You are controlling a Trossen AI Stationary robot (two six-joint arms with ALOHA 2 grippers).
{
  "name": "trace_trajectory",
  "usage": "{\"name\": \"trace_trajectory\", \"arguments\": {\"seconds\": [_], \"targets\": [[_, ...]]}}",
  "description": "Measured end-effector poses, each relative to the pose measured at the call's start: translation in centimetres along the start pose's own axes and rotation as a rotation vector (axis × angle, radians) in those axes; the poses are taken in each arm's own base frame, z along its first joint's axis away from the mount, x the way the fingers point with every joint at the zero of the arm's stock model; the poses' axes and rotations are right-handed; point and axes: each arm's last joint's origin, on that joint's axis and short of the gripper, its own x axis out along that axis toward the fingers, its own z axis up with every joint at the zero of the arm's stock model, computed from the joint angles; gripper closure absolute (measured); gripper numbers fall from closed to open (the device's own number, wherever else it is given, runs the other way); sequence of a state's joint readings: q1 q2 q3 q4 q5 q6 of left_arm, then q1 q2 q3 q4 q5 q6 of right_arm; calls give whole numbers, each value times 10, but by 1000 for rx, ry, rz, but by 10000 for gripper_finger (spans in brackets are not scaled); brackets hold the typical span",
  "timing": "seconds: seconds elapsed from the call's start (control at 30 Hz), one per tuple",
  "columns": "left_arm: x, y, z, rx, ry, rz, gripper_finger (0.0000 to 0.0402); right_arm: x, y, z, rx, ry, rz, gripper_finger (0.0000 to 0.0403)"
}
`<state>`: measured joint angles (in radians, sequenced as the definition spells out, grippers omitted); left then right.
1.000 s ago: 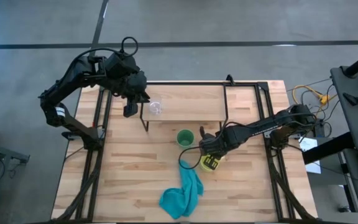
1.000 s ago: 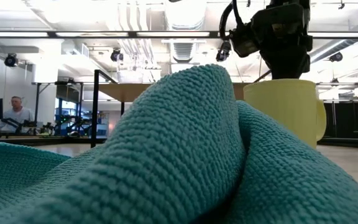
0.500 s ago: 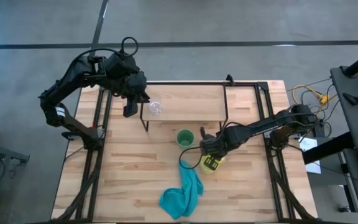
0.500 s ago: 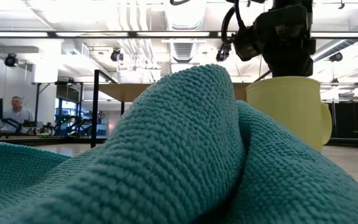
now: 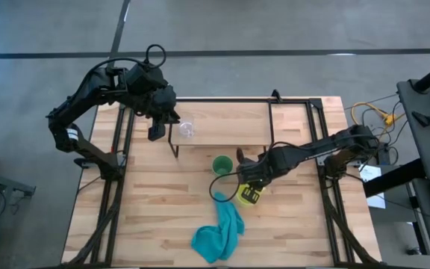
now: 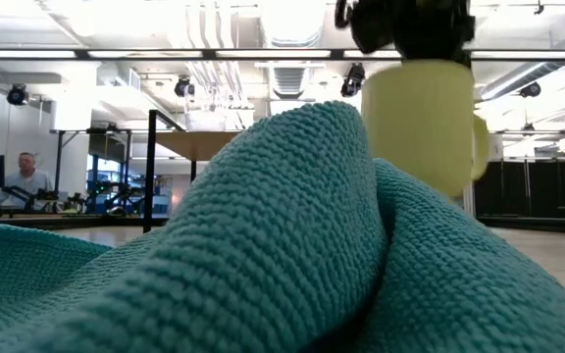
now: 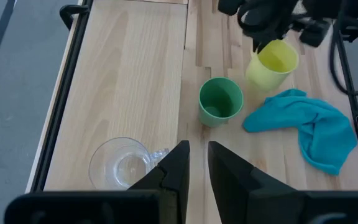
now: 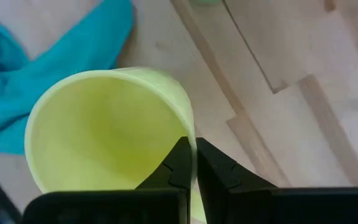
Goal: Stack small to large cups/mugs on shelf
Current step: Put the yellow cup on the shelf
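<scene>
Yellow mug (image 6: 422, 126) is now seen lifted vs. 0.5 s ago: in the low view its base is off the table and it sits higher and further left, tilted a bit, handle on the right side. In the high view the right gripper (image 5: 251, 177) has shifted slightly toward the green cup (image 5: 222, 166); mug (image 5: 248, 195) is hung under it, just beside the teal cloth (image 5: 219, 232). Right jaws are pinched together on the mug's thin rim (image 8: 185, 140), one finger inside, one outside.

Left gripper (image 5: 156, 132) is unchanged, held over the shelf's left end; its jaws are a narrow gap apart, nothing between them. Glass cup (image 7: 120, 168) is stood on the shelf (image 5: 222, 123), just beside the left fingers (image 7: 176, 177).

Materials: mug is smooth, matte, pale yellow, round w/ loop handle. Green cup (image 7: 220, 101) is a plain, handle-less cylinder, upright on the table (image 5: 140, 224), below the shelf's front edge. Glass cup is clear, w/ thick base. Cloth (image 6: 263, 245) is a coarse knit weave, bunched in folds. Shelf top is light wood, legs thin black metal. Table is pale wood planks.
</scene>
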<state>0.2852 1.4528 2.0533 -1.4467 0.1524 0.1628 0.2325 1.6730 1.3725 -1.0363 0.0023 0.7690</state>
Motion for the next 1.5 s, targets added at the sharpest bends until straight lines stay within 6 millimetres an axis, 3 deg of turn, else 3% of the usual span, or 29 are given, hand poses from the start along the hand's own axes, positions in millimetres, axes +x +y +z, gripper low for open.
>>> {"name": "trace_trajectory", "arguments": {"seconds": [0.33,0.6,0.73,1.07,1.3,1.5], "targets": [[0,0,0,0,0,0,356,-86,6,22,-70,-235,-113,394],[0,0,0,0,0,0,356,-152,-17,37,-42,-403,-228,394],[0,0,0,-1,0,1,356,-173,-31,46,-16,-464,-236,394],[0,0,0,-1,0,0,356,-181,-67,68,53,-471,-257,394],[0,0,0,-1,0,0,356,-180,-77,83,55,-520,-228,394],[0,0,0,-1,0,0,356,-162,-82,99,34,-444,-194,394]]}}
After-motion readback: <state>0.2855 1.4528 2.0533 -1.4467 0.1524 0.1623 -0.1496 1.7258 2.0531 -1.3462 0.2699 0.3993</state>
